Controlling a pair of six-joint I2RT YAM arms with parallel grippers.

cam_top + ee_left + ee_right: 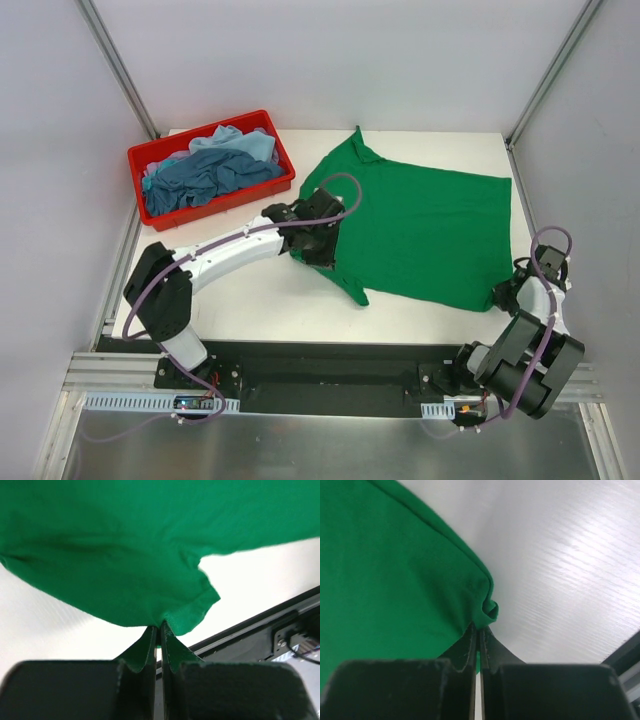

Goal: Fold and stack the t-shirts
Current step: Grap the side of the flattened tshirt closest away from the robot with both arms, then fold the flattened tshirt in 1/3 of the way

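A bright green t-shirt (430, 225) lies spread on the white table, collar toward the far left, hem toward the right. My left gripper (318, 248) is shut on the shirt's near left edge by the sleeve; the wrist view shows the green fabric (125, 555) pinched between the jaws (160, 630). My right gripper (508, 290) is shut on the shirt's near right hem corner (487, 607), with the jaws closed on the fold (479, 630). A dark teal-blue shirt (205, 180) and a pale blue shirt (240, 142) lie crumpled in the red bin (280, 170).
The red bin stands at the far left of the table. The table's near edge with a black rail (330, 365) runs along the front. Grey walls and metal posts (120, 65) close in the sides.
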